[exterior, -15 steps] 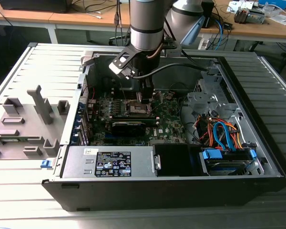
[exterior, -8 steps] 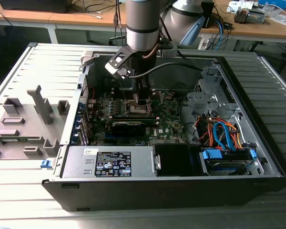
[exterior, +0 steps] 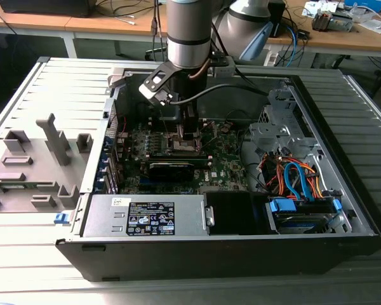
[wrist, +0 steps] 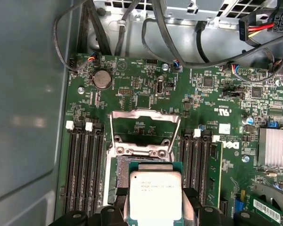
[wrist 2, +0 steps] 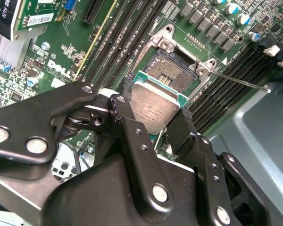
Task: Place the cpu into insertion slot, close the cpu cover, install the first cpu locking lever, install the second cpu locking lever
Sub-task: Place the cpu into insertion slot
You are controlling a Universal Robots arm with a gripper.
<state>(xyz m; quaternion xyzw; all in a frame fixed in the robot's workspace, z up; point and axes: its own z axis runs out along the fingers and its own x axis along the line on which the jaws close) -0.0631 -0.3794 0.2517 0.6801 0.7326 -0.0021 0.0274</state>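
My gripper (wrist 2: 153, 117) is shut on the cpu (wrist 2: 155, 106), a small square chip with a silvery top held by two opposite edges between black fingers (wrist 2: 181, 129). The chip hangs tilted just above the insertion slot (wrist 2: 173, 69), a dark square socket with a silver surround on the green board. In the first wrist view the cpu (wrist: 155, 194) overlaps the slot (wrist: 119, 173), and the cpu cover (wrist: 144, 113) stands flipped open beyond it. A thin locking lever (wrist 2: 236, 81) sticks out beside the socket. In the exterior view the gripper (exterior: 188, 135) is down inside the open computer case.
Black memory slots (wrist: 82, 174) flank the socket on both sides. A long black card (exterior: 171, 170) lies in front of the socket, with the power supply (exterior: 146, 219) nearer still. Cables and a drive cage (exterior: 298, 184) fill the case at the exterior view's right. A grey fixture tray (exterior: 32, 165) sits outside the case at the left.
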